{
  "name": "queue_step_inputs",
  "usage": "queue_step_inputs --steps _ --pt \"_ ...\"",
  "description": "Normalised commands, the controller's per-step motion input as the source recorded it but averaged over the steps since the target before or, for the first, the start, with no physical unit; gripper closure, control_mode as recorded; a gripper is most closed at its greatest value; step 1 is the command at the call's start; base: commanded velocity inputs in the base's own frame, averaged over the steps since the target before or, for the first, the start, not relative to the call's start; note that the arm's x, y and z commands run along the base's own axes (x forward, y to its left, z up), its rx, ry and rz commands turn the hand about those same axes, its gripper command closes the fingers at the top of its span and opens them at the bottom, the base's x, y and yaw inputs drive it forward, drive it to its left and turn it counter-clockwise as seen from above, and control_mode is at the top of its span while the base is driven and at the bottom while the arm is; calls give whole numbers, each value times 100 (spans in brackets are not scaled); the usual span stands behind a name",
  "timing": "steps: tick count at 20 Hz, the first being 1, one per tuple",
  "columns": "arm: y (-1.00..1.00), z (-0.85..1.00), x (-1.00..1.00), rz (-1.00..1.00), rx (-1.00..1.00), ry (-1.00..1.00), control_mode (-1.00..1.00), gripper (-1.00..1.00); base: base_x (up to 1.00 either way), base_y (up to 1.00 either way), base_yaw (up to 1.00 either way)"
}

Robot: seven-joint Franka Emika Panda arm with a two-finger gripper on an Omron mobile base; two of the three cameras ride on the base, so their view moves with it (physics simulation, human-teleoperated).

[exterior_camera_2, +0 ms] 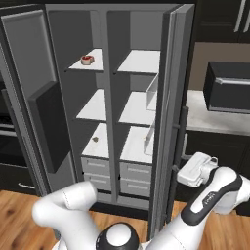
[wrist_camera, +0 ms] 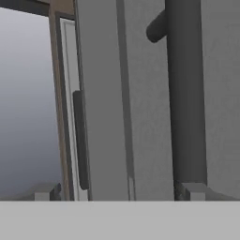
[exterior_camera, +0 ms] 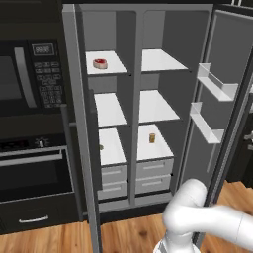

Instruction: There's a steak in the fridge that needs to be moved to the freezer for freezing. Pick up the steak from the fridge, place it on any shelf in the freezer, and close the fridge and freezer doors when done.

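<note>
The steak (exterior_camera: 100,63), lying on the freezer's top shelf (exterior_camera: 111,66), looks soft, light, slick. The hand (wrist_camera: 120,191), released, is nearing the fridge door's handle (wrist_camera: 187,93).

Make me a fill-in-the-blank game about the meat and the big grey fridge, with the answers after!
1. The steak lies on the ___ shelf of the freezer.
2. Both doors stand ___.
3. The gripper is next to the fridge door's dark bar ___.

Answers: top; open; handle
</note>
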Motion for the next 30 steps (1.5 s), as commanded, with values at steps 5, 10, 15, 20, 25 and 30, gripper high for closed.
queue_step_inputs --steps 5,10,15,20,25,30 --pt "57 -24 51 0 0 0 -100 -100 0 0 0" --pt "78 -22 67 0 0 0 -100 -100 0 0 0" --pt "100 -19 15 -1 -1 0 -100 -100 0 0 0" --pt "100 -18 14 -8 -2 0 -100 -100 0 0 0" --pt "100 -12 38 -14 -2 0 -100 -100 0 0 0" --pt "100 -3 48 -23 0 0 -100 -100 0 0 0"
